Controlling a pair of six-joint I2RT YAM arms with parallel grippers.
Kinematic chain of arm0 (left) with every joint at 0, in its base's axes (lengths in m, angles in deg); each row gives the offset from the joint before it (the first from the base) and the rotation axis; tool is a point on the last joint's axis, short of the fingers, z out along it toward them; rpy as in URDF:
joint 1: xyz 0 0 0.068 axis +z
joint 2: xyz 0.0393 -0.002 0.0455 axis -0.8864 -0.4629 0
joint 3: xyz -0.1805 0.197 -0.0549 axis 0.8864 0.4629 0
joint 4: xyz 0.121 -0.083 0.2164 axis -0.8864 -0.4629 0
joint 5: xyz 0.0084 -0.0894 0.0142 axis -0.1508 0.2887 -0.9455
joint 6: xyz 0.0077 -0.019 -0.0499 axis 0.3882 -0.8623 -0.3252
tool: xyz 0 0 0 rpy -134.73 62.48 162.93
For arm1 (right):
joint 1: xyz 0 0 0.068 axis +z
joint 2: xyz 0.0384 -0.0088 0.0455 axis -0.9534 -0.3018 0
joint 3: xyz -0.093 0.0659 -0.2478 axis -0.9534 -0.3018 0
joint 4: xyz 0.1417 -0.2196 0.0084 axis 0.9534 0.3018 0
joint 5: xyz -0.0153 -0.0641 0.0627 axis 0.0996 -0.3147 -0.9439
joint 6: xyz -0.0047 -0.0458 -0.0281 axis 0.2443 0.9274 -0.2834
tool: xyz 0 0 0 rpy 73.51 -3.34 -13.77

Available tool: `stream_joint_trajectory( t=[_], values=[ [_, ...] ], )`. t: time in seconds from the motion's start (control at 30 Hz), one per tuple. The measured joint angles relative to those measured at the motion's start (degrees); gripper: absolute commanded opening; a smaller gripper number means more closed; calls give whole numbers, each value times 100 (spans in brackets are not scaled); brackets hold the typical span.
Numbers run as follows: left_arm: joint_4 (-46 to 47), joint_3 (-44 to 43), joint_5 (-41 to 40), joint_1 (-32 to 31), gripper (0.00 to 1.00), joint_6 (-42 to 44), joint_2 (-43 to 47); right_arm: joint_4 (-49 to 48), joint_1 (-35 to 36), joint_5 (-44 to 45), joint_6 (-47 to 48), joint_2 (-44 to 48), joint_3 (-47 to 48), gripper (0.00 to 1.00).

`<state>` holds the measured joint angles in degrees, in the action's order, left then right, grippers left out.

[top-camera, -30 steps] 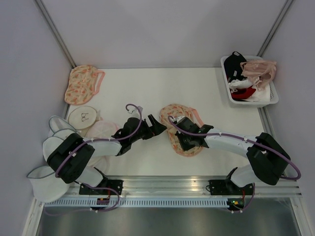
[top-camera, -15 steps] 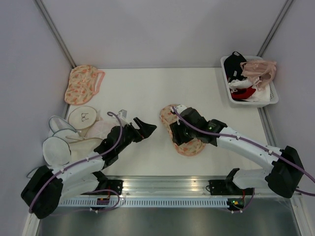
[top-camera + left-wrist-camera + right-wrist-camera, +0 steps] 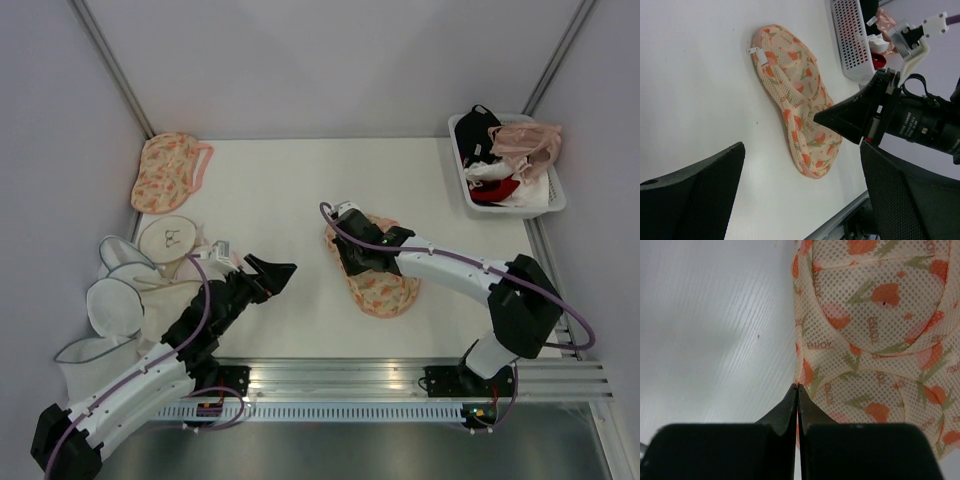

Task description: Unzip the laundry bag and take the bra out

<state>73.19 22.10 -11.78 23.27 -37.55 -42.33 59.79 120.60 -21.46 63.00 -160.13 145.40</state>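
My right claw (image 3: 798, 386) is pressed together at the edge of the floral laundry bag (image 3: 875, 340), which lies mid-table (image 3: 300, 180). Whether any mesh is nipped, I cannot tell. My left claw (image 3: 278, 270) is spread wide, apart to the bag's left.

The left gripper (image 3: 802, 147) is holding its two dark fingers (image 3: 700, 190) wide apart at the bottom corners, framing the laundry bag (image 3: 795, 95), which is lying flat on the white table (image 3: 700, 75) while the right gripper (image 3: 822, 117) is pointing its closed black tip at the bag's long edge, a white basket (image 3: 850, 40) sitting beyond.
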Motion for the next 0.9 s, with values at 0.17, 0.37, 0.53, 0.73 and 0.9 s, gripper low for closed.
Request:
stream_joint_trajectory(
  t=[0.17,0.37,0.53,0.73,0.9],
  values=[
    [-310,205,-26,0,100,-42,409,-645,2,603,-568,-564,-2,0],
    [-533,251,-22,0,100,-44,675,-1996,39,1609,-1838,-608,-560,0],
    [-743,254,-20,0,100,-44,859,-2216,195,2813,-3167,-643,-844,0],
    [-831,254,-20,0,100,-42,1001,-2326,289,3084,-3751,-1119,-796,0],
    [-1027,254,-15,0,100,-42,999,-2549,184,1932,-2955,-1856,-260,1]
  ],
)
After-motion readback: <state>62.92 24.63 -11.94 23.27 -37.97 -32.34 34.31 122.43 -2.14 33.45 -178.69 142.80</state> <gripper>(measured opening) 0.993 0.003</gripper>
